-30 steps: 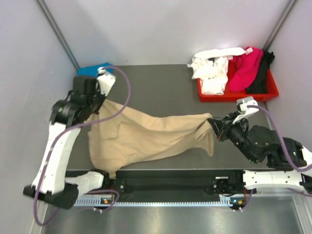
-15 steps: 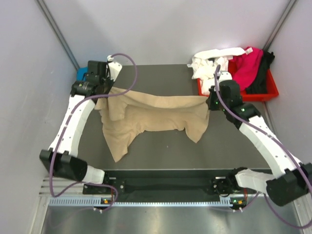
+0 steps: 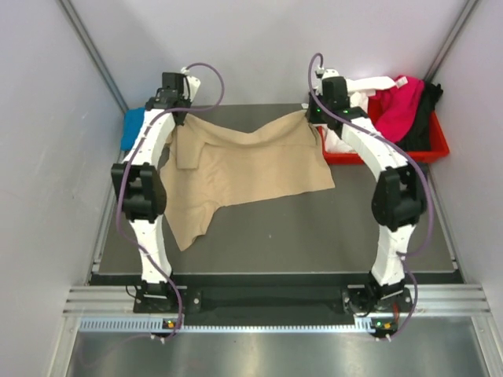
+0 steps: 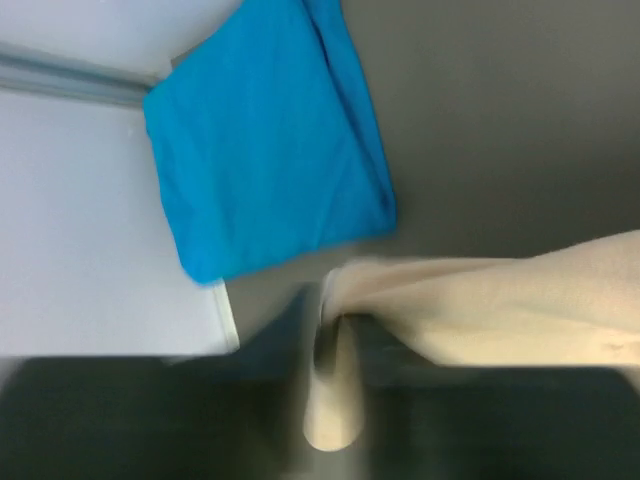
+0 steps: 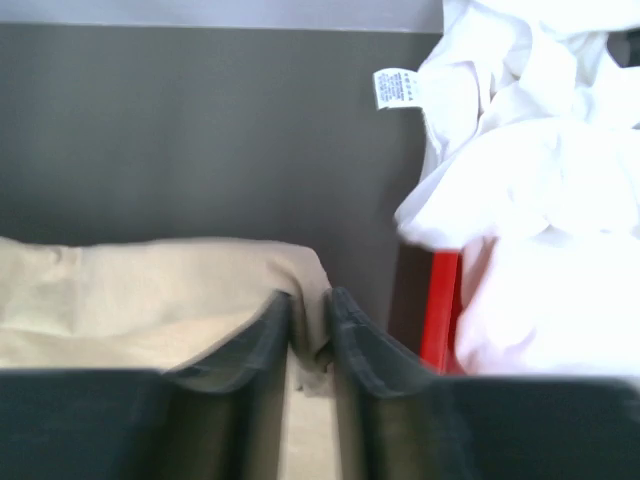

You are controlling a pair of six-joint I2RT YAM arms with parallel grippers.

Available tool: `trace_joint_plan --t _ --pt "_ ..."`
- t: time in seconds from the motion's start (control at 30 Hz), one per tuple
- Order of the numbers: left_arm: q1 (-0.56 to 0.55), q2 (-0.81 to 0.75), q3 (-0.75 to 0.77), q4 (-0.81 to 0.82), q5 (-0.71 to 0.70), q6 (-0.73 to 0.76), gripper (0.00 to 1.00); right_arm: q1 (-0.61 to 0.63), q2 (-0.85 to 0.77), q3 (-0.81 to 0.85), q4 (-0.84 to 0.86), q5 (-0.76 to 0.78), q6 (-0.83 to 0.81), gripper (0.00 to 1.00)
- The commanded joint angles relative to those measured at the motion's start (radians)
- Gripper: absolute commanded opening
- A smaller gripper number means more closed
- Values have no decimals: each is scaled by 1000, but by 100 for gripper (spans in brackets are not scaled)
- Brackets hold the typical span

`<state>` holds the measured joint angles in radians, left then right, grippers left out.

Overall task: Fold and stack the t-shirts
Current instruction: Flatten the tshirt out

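The tan t-shirt (image 3: pixel 244 165) lies spread over the dark table, its top edge along the far side. My left gripper (image 3: pixel 174 116) is at its far left corner; in the blurred left wrist view a fold of tan cloth (image 4: pixel 335 400) hangs between the dark jaws. My right gripper (image 3: pixel 314 116) is at the far right corner. Its fingers stand slightly parted, and the shirt's corner (image 5: pixel 312 300) sits in the gap. A folded blue t-shirt (image 4: pixel 265 150) lies at the far left. White (image 3: pixel 346 110), magenta (image 3: pixel 393 110) and black (image 3: pixel 420 114) t-shirts are heaped in the tray.
The red tray (image 3: pixel 428 147) stands at the far right, close to my right gripper; its red wall (image 5: pixel 440 310) shows just right of the fingers. White cloth (image 5: pixel 530 200) spills over its edge. Grey walls close in the back and sides.
Both arms have swung out from the near middle to the far edge, dragging the tan shirt with them. It now lies flatter and further back. The right fingers have parted slightly.
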<state>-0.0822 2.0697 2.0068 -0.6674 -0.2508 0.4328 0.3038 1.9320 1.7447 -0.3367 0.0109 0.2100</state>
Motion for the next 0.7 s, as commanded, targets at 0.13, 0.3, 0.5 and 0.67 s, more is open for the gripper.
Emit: trace_joint_plan --t 0.13,0.3,0.5,0.67 --pt "2 211 345 13 -45 -57 99 -20 272 388 -109 109 5 69" --pt "18 5 146 -46 111 -66 99 -20 60 93 -56 129 -21 74" --pt "16 -471 -543 -55 409 131 77 -19 -272 -424 28 133 6 68" --pt "15 -681 -892 -104 430 211 75 -26 -396 -651 108 113 58 65"
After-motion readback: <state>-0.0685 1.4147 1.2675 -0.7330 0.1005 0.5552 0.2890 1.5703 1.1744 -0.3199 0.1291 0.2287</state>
